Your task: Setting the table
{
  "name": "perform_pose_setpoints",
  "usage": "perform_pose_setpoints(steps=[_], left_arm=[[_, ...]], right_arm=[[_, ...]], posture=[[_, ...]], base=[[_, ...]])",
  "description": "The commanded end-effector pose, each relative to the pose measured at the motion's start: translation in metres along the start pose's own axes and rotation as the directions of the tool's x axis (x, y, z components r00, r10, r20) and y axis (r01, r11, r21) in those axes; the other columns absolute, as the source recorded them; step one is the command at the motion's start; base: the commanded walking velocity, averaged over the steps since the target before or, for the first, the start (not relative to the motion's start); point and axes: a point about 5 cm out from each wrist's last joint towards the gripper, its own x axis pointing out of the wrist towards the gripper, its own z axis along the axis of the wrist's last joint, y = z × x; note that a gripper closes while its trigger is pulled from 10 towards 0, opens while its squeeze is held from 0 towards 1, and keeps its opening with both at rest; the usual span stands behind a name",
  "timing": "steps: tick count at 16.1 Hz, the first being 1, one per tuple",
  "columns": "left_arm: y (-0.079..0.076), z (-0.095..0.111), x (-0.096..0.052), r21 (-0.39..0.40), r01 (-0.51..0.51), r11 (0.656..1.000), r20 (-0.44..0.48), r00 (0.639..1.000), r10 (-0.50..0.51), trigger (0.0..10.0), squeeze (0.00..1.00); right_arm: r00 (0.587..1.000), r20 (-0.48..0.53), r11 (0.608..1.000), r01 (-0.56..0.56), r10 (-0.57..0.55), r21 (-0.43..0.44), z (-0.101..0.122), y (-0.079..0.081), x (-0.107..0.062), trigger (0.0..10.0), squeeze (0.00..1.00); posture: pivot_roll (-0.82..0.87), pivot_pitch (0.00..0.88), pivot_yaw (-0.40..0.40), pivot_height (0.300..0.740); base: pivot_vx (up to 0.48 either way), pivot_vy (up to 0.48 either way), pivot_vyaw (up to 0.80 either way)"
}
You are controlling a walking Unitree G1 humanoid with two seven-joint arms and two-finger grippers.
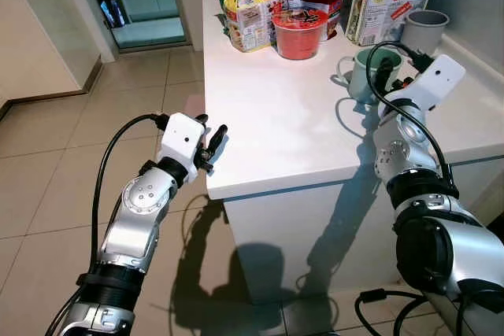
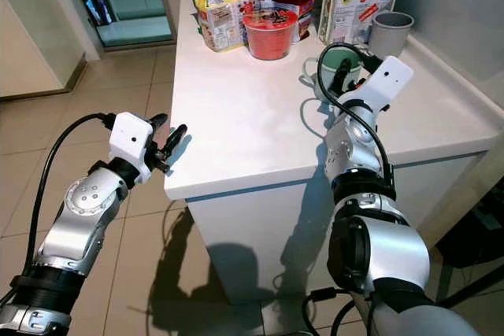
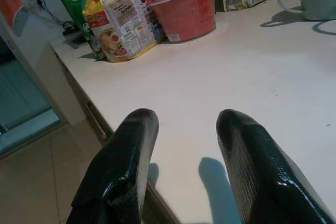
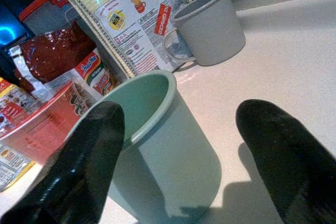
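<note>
- Right gripper (image 4: 178, 166) is released, one finger over the mouth of the pale green enamel mug (image 4: 157, 150), the other outside it, not yet grasping.
- Left gripper (image 3: 181, 177), also released, waits at the white counter (image 1: 276, 123) edge.

— What can we read here?

— On the tall pale packet (image 4: 126, 19) standing at the back of the worktop (image 1: 299, 131), we read "HUP SENG" in dark capitals along its top. Below that sit small pictures and a red slanted tag, but its words are too small for us.

— And the noodle packets?

— On one packet (image 4: 97, 74) beside the red bowl (image 4: 44, 124) we make out a script brand that looks like "Indomie", partly hidden. The yellow packet (image 3: 123, 22) and the green one (image 3: 79, 9) carry print we cannot read.
</note>
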Motion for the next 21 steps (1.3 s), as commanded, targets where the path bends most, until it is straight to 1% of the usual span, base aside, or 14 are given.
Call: perform_pose_setpoints(steps=[1, 4, 10, 14, 21], left_arm=[[0.004, 0.000, -0.003, 0.025, -0.001, 1.000, -0.011, 1.000, 0.001, 10.0, 0.00], [0.005, 0.000, -0.004, 0.028, -0.001, 1.000, -0.012, 1.000, 0.001, 10.0, 0.00], [0.008, 0.001, -0.007, 0.044, 0.008, 0.999, -0.016, 1.000, -0.007, 10.0, 0.00], [0.011, 0.001, -0.010, 0.053, 0.015, 0.998, -0.020, 1.000, -0.014, 10.0, 0.00], [0.011, 0.002, -0.010, 0.059, 0.023, 0.998, -0.019, 1.000, -0.022, 10.0, 0.00]], right_arm=[[0.990, -0.127, 0.998, 0.060, -0.061, -0.009, -0.025, -0.010, -0.006, 0.0, 0.00], [0.986, -0.151, 0.997, 0.070, -0.073, -0.027, -0.028, -0.011, -0.007, 0.0, 0.00], [0.981, -0.185, 0.998, 0.060, -0.065, -0.035, -0.039, -0.009, -0.011, 0.0, 0.00], [0.978, -0.198, 0.998, 0.057, -0.063, -0.035, -0.045, -0.008, -0.015, 0.0, 0.00], [0.977, -0.206, 0.998, 0.050, -0.059, -0.049, -0.048, -0.010, -0.017, 0.0, 0.00]], posture=[[0.07, 0.000, 0.124, 0.740], [0.07, 0.000, 0.126, 0.740], [0.08, 0.000, 0.130, 0.740], [0.08, 0.000, 0.134, 0.740], [0.08, 0.000, 0.132, 0.740]], base=[[0.000, 0.000, 0.00], [0.000, 0.000, 0.00], [0.000, 0.000, 0.00], [0.000, 0.000, 0.00], [0.000, 0.000, 0.00]])
